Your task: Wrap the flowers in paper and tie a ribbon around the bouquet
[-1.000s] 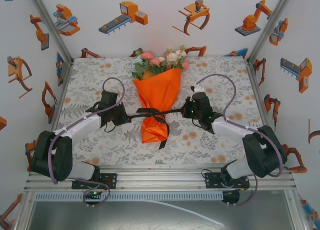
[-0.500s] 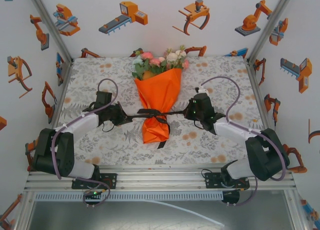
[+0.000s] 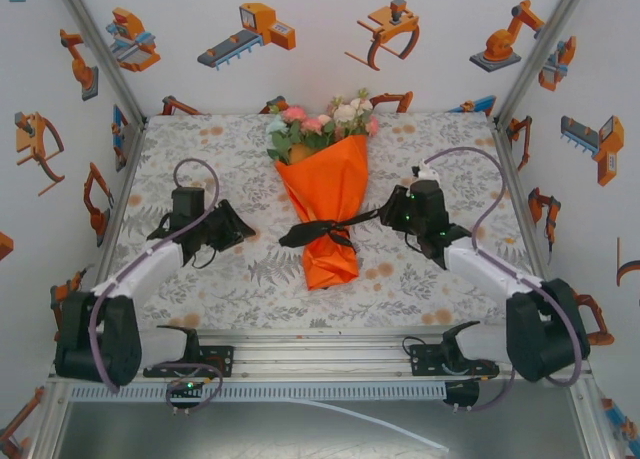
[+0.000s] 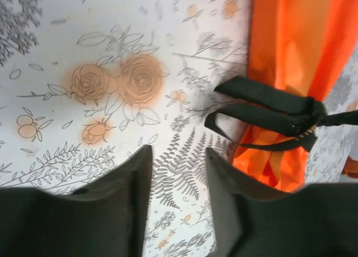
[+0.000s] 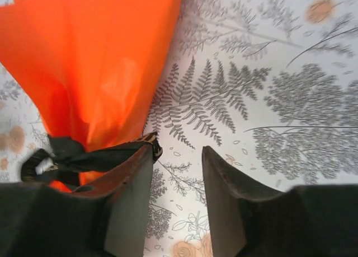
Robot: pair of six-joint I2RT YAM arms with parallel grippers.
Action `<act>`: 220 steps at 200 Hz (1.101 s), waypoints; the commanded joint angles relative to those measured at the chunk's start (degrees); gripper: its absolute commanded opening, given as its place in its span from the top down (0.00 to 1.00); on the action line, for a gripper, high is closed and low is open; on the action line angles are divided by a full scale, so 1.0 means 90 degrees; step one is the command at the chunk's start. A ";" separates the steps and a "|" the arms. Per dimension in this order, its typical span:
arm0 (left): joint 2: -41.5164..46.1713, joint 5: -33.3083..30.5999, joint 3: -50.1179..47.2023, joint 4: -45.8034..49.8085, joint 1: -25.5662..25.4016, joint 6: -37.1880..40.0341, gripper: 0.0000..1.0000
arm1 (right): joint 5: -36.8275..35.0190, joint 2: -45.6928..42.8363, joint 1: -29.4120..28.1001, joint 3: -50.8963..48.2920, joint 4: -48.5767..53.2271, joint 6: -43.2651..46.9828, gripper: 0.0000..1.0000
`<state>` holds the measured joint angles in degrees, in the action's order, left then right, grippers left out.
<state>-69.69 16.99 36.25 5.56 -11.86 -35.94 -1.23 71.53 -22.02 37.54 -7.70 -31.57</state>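
The bouquet lies in the middle of the table in the top view: pink, white and green flowers (image 3: 320, 122) stick out of an orange paper (image 3: 328, 194) cone. A black ribbon (image 3: 322, 231) is knotted around the cone's narrow part. My left gripper (image 3: 240, 227) is open, left of the bouquet and apart from it. From the left wrist, only tablecloth shows between its fingers (image 4: 131, 184), with the ribbon (image 4: 268, 112) loops and paper (image 4: 291, 38) ahead to the right. My right gripper (image 3: 388, 216) is open too. A ribbon (image 5: 112, 155) tail rests against the tip of its left finger (image 5: 131, 184), beside the paper (image 5: 95, 61).
A flower-printed tablecloth (image 3: 200, 149) covers the table. White walls with orange robot stickers enclose the left, back and right sides. An aluminium rail (image 3: 320, 359) runs along the near edge, carrying both arm bases.
Both grippers have opened, let go of the ribbon ends and drawn back outward. The bouquet has shifted slightly right, and the left ribbon tail has fallen slack by the knot.
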 commanded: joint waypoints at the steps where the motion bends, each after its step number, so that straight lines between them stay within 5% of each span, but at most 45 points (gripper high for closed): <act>1: 0.0937 -0.0503 0.0096 0.0013 -0.0083 0.0673 0.47 | -0.0619 -0.0642 0.0037 0.0088 0.0259 0.0518 0.55; 20: 0.1680 -0.1437 -0.0105 -0.0134 -0.0137 0.1046 0.38 | -0.1182 -0.0913 0.0272 0.0009 0.0257 0.0773 0.41; 59: 0.2789 -0.4434 -0.0831 -0.0633 -0.0146 0.1744 0.14 | -0.1246 -0.0877 0.1433 -0.0190 0.0085 0.1134 0.30; 67: 0.2939 -0.4786 -0.1084 -0.0923 -0.0142 0.1966 0.08 | -0.0597 -0.0863 0.1681 -0.0221 -0.0103 0.1196 0.29; 92: 0.3023 -0.4788 -0.1511 -0.1563 -0.0144 0.2369 0.00 | 0.3966 0.0012 0.1962 0.0133 -0.1173 0.0686 0.30; 109: 0.2728 -0.4627 -0.1472 -0.1690 -0.0144 0.2383 0.00 | 0.5203 0.0864 0.1634 0.0505 -0.1598 -0.0492 0.26; 125: 0.2517 -0.4715 -0.1372 -0.1578 -0.0152 0.2392 0.01 | 0.3748 0.0448 0.1536 0.0188 -0.1629 -0.0671 0.20; 149: 0.2513 -0.5135 -0.1503 -0.1651 -0.0141 0.2396 0.02 | 0.1056 -0.0246 0.1768 0.0428 -0.0037 0.0071 0.15; 169: 0.2587 -0.5647 -0.1744 -0.1889 -0.0138 0.2496 0.03 | 0.0901 -0.0218 0.2538 0.0747 0.0528 0.0022 0.14; 196: 0.2354 -0.6096 -0.2052 -0.2414 -0.0117 0.2703 0.03 | -0.0267 -0.0159 0.3106 0.0537 0.0970 -0.0176 0.14; 220: 0.1849 -0.5659 -0.2155 -0.2966 -0.0029 0.2962 0.03 | -0.0647 0.0144 0.3120 0.0012 0.0533 0.0463 0.16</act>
<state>-49.80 -34.35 18.02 -13.85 -12.91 -12.95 1.10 70.41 6.20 41.82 -4.29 -31.57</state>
